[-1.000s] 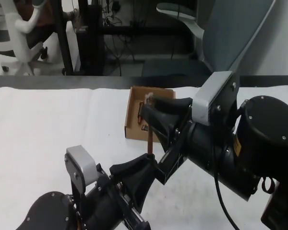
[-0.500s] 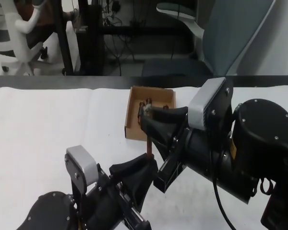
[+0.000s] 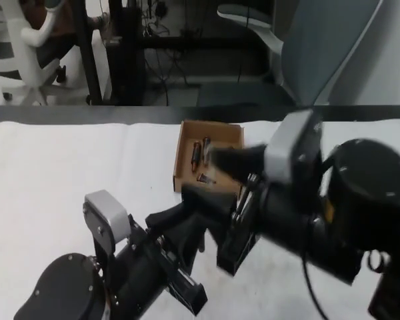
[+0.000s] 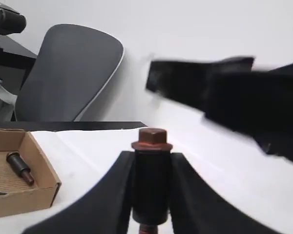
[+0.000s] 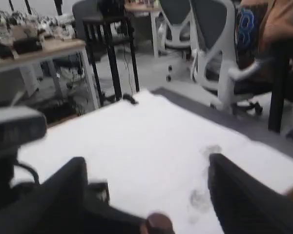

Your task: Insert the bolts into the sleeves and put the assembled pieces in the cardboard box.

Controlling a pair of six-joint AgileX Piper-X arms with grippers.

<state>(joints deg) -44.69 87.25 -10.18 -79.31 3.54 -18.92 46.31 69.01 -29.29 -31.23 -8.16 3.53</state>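
The left pincer [image 4: 151,163] grips the black sleeve [image 4: 150,192] upright with the bolt [image 4: 152,139] in it (brown head on top), and the right pincer [image 5: 146,163] stands wide open near it.

A brown hex-headed bolt [image 4: 152,139] sits in a black sleeve [image 4: 150,185], near the open cardboard box [image 4: 29,201] holding assembled pieces [image 4: 19,167].

High camera: behind both arms, facing forward and down across the worktop [image 3: 53,173] to the cardboard box [image 3: 181,163]. Left wrist camera: low, close behind the left fingers [image 4: 107,195] clamping the sleeve [image 4: 150,185], facing the same box and a grey chair [image 4: 68,73]. Right wrist camera: low over the worktop, looking between the spread right fingers [image 5: 244,195] toward desks and office chairs.
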